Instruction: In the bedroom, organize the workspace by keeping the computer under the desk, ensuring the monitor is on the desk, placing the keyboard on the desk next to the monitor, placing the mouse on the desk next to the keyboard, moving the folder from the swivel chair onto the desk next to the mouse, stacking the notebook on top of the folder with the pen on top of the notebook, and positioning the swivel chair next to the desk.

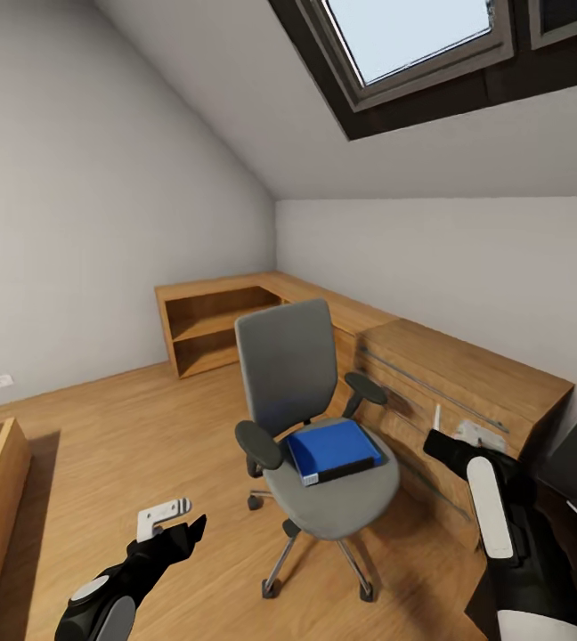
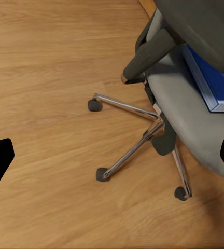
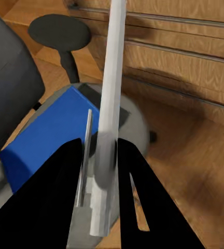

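The right end effector (image 3: 99, 171) is clamped on the pen (image 3: 111, 104), hovering beside the swivel chair (image 1: 311, 418); the left end effector (image 1: 168, 525) hangs open. The folder (image 1: 333, 450) lies on the chair's seat. Reaching for it one-handed could nudge the castored chair away, or let the thin pen slip.

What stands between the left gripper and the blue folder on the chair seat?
The swivel chair's near armrest sits on the side facing the left gripper, beside the folder. The folder's top is bare, so a reach from above looks open. The right gripper is shut on the pen.
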You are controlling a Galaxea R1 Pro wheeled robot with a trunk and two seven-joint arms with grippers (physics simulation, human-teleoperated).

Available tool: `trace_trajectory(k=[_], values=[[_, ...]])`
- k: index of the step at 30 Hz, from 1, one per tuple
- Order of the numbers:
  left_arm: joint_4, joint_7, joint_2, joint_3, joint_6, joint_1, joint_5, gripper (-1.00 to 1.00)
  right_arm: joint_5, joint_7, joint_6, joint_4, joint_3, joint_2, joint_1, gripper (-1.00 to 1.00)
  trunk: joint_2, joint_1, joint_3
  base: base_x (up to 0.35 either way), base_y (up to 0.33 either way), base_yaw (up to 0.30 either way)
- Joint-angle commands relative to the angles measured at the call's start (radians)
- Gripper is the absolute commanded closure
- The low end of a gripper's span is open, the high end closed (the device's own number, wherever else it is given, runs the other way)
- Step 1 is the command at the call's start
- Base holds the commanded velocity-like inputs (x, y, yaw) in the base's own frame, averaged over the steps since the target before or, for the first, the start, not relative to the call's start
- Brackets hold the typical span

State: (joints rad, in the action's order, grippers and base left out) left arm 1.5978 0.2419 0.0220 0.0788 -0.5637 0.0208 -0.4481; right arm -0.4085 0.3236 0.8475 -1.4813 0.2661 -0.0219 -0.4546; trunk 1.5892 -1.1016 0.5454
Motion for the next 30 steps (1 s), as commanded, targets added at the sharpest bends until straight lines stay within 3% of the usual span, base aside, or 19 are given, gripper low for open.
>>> trace_trajectory(k=[1, 13, 26, 30], values=[[0.001, 0.01, 0.001, 0.002, -0.002, 0.001, -0.011, -1.0, -0.044, 0.009, 0.02, -0.002, 0.034, 0.001, -0.001, 1.0, 0.001, 0.0, 0.001, 0.0, 0.0, -0.025], [-0.002, 0.011, 0.001, 0.002, -0.001, 0.001, -0.011, -1.0, -0.059, 0.009, 0.025, -0.014, 0.083, 0.002, -0.001, 1.0, 0.001, 0.0, -0.006, 0.0, 0.0, -0.105], [-0.002, 0.013, 0.0, 0.002, 0.001, 0.001, -0.009, -1.0, -0.059, 0.009, 0.022, -0.014, 0.097, 0.002, -0.001, 1.0, -0.09, 0.05, -0.061, 0.0, 0.0, -0.202], [-0.003, 0.011, 0.0, 0.002, 0.001, 0.001, -0.01, -1.0, -0.059, 0.009, 0.021, -0.012, 0.118, 0.002, -0.001, 1.0, -0.09, 0.05, -0.065, 0.0, 0.0, -0.203]])
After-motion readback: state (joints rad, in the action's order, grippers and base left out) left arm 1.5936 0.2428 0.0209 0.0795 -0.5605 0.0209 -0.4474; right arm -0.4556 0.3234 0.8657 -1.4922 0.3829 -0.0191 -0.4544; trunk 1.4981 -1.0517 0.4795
